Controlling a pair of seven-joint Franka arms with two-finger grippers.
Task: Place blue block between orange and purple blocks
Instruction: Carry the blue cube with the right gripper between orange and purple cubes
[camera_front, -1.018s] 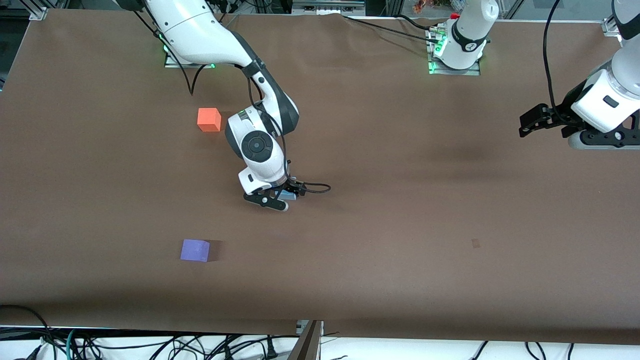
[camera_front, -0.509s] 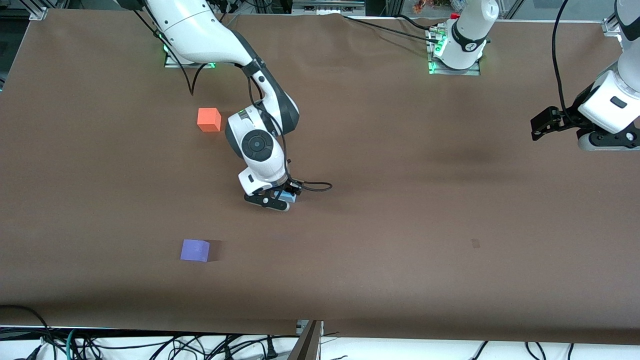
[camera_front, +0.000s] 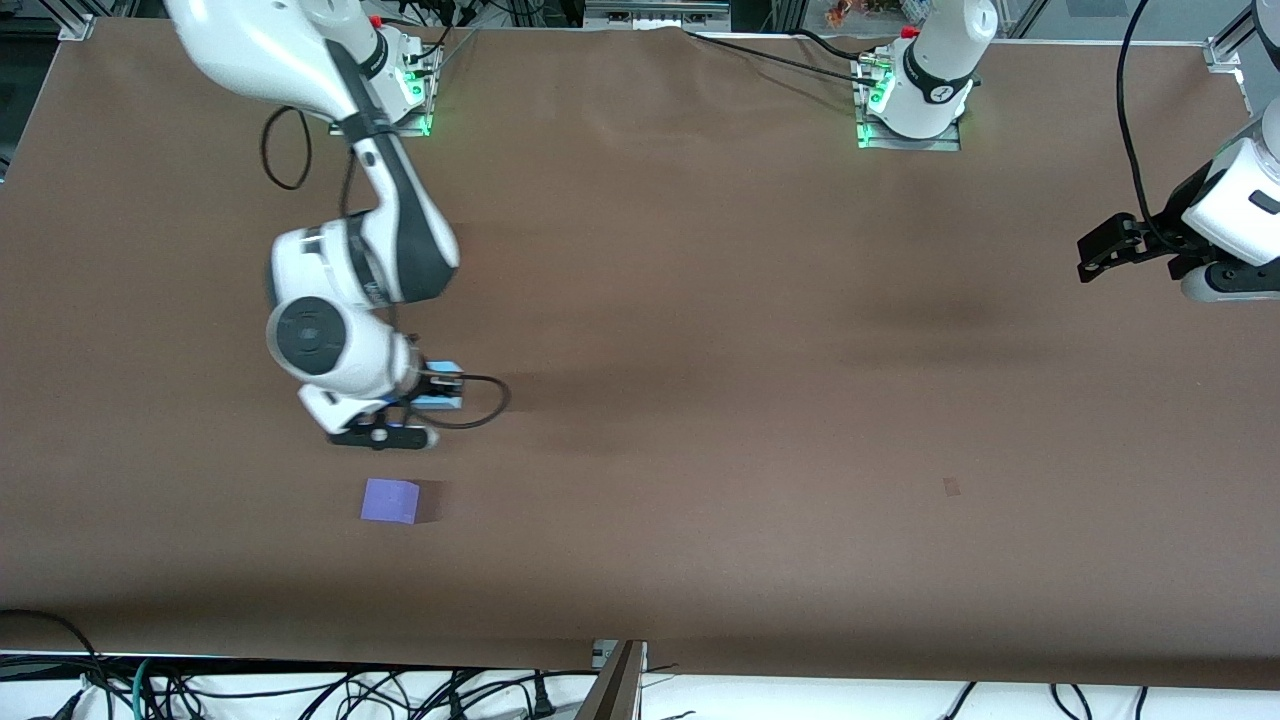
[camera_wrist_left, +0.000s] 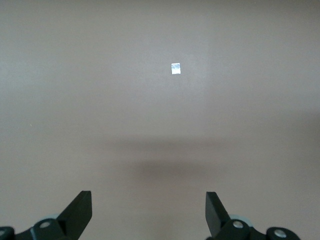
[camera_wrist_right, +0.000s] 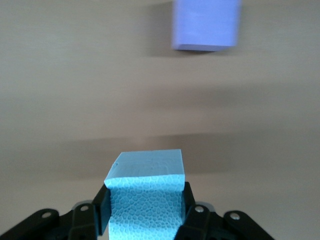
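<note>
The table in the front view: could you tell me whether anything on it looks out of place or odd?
Nothing stands out. The right pincer holds the blue block squarely above the table, near the upright purple block. The left pincer waits open. The orange block is hidden.

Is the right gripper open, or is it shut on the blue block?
Shut on it: in the right wrist view the right gripper has a finger pressed against each side of the blue block.

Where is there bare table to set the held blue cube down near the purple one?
The right gripper holds the blue block over bare table just farther from the camera than the purple block. Around the purple block is bare cloth. The orange block is hidden. The left gripper waits open.
</note>
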